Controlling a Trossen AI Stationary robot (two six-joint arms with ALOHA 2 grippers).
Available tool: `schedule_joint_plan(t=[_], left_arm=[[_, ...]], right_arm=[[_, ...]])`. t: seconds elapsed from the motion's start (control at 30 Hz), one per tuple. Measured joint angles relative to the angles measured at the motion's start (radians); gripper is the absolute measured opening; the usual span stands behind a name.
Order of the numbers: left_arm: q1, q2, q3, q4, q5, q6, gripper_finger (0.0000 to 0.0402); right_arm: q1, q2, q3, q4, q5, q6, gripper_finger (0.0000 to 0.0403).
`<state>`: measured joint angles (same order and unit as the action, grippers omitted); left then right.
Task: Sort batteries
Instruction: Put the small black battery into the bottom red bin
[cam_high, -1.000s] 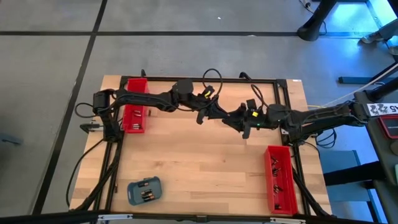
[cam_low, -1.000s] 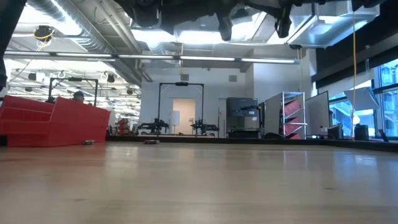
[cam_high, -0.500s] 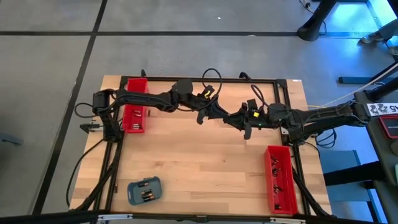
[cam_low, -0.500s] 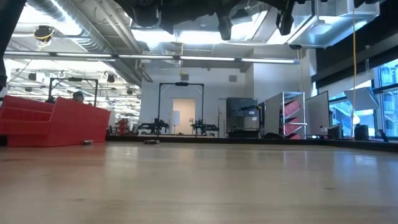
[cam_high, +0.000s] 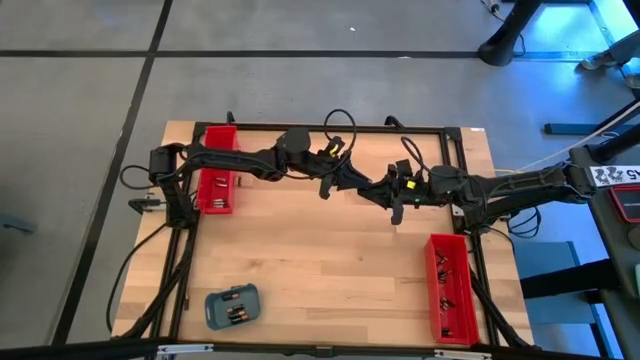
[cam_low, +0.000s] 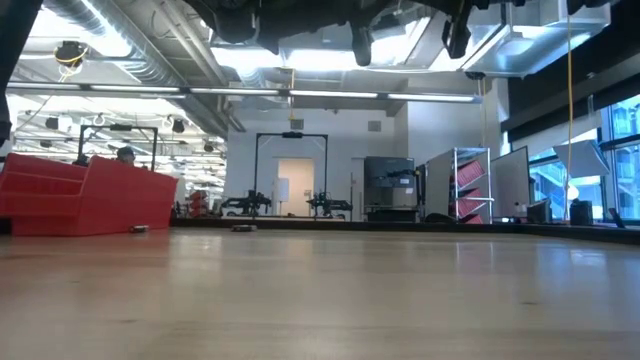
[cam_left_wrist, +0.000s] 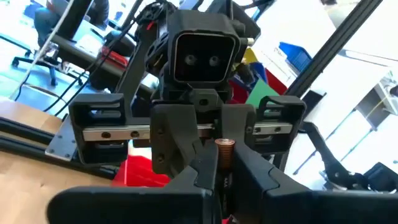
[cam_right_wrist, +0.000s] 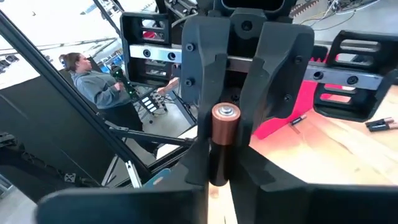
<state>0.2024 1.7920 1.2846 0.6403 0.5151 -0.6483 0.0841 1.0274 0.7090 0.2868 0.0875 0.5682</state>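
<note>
One battery (cam_right_wrist: 224, 134), dark with a coppery upper end and a silver nub, hangs in the air over the table's far middle. My left gripper (cam_high: 358, 186) and my right gripper (cam_high: 382, 193) meet tip to tip there, and both are shut on it. The left wrist view shows the battery's coppery top (cam_left_wrist: 224, 148) above my own fingers. More batteries lie in the blue-grey tray (cam_high: 232, 305) at the near left. Others lie in the red tray (cam_high: 217, 172) at the far left and the red tray (cam_high: 452, 285) at the near right. My left gripper pinches the battery's dark body (cam_left_wrist: 222, 169) between its two fingers, coming level from the table's left. The battery stands upright, coppery end up, lifted well clear of the table. My right gripper pinches the same battery's dark body (cam_right_wrist: 216, 163) between its two fingers, coming level from the table's right, opposite the left fingers (cam_right_wrist: 205, 81). The coppery end (cam_right_wrist: 225, 118) stands above the fingers.
A black frame (cam_high: 330, 128) runs round the table. Two loose batteries (cam_right_wrist: 379, 124) lie on the wood by the far left red tray. A person (cam_right_wrist: 87, 81) sits in the room beyond the table. Bare wood (cam_high: 320, 260) spreads across the table's middle.
My right gripper has shut on the battery that my left gripper holds. Both arms have otherwise kept their places above the table's far middle.
</note>
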Motion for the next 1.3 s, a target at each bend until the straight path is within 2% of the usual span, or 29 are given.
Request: schedule_joint_plan(t=[0.2, 0.33, 0.5, 0.67, 0.8, 0.97, 1.17, 1.3], left_arm=[[-0.001, 0.0, 0.0, 0.001, -0.017, -0.005, 0.0052], [0.0, 0.0, 0.0, 0.003, -0.02, -0.006, 0.0081], [0.017, 0.0, 0.0, -0.008, -0.008, -0.016, 0.0119], [0.037, 0.0, 0.0, -0.078, -0.002, -0.032, 0.0138], [0.042, 0.0, 0.0, -0.16, 0.013, -0.033, 0.014], [0.041, 0.0, 0.0, -0.232, 0.026, -0.033, 0.0141], [0.04, 0.0, 0.0, -0.274, 0.027, -0.025, 0.0141], [0.04, 0.0, 0.0, -0.273, 0.027, 0.002, 0.0141]], right_arm=[[0.0, -0.001, 0.0, -0.008, 0.026, 0.007, 0.0027], [0.002, -0.029, 0.013, -0.1, 0.047, 0.016, 0.0027], [0.009, -0.065, 0.139, -0.487, 0.049, 0.055, 0.0027], [0.089, -0.068, 0.315, -0.944, 0.018, 0.084, 0.0027], [0.216, -0.065, 0.372, -1.187, -0.031, 0.208, 0.0027], [0.466, -0.063, 0.33, -1.329, -0.136, 0.467, 0.0027], [0.784, -0.056, 0.224, -1.314, -0.168, 0.864, 0.0027], [0.923, -0.03, 0.161, -1.259, -0.16, 1.058, 0.0027]])
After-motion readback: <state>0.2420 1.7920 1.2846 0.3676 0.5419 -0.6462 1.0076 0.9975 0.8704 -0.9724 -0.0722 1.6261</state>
